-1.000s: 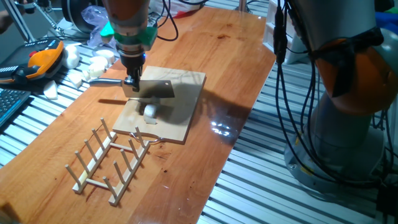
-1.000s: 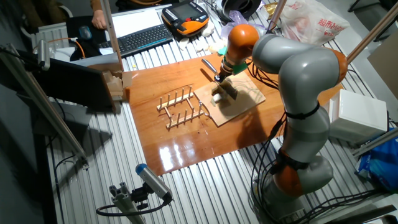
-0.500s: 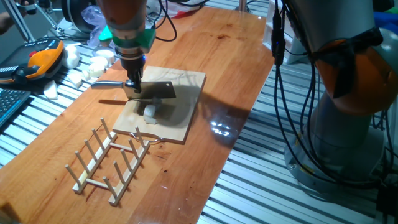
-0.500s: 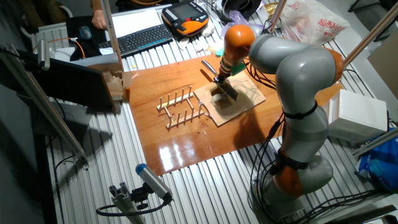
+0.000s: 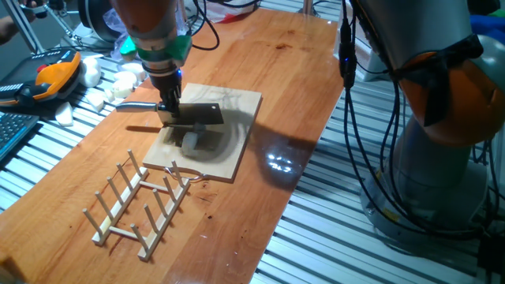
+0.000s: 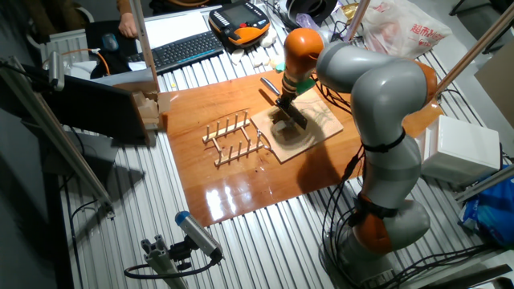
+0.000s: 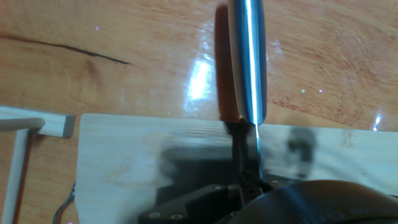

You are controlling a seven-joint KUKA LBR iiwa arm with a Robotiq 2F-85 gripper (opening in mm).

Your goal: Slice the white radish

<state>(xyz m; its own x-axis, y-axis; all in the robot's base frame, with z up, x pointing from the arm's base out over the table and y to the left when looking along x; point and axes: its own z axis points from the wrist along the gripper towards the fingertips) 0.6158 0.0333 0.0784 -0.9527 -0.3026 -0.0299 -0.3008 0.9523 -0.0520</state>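
Observation:
The white radish (image 5: 192, 141) lies on the wooden cutting board (image 5: 229, 106), small and in shadow, just in front of the blade. My gripper (image 5: 168, 110) is shut on a cleaver (image 5: 202, 115). The cleaver's blade stands on edge above the board, right over the radish, and its handle (image 5: 136, 106) sticks out to the left. In the other fixed view my gripper (image 6: 282, 101) holds the knife (image 6: 292, 117) over the board (image 6: 321, 128); the radish still shows there. The hand view looks down the knife's steel spine (image 7: 247, 56) with the board (image 7: 124, 155) below.
A wooden dish rack (image 5: 138, 205) lies in front of the board. A pile of white chunks (image 5: 118, 83) and an orange teach pendant (image 5: 51, 75) lie at the table's left edge. A keyboard (image 6: 181, 50) sits further forward. The arm's base (image 5: 442, 158) stands on the right.
The arm above the hand has leaned a little to the left. The knife stays at about the same spot over the radish. The radish has gone from bright white into shadow.

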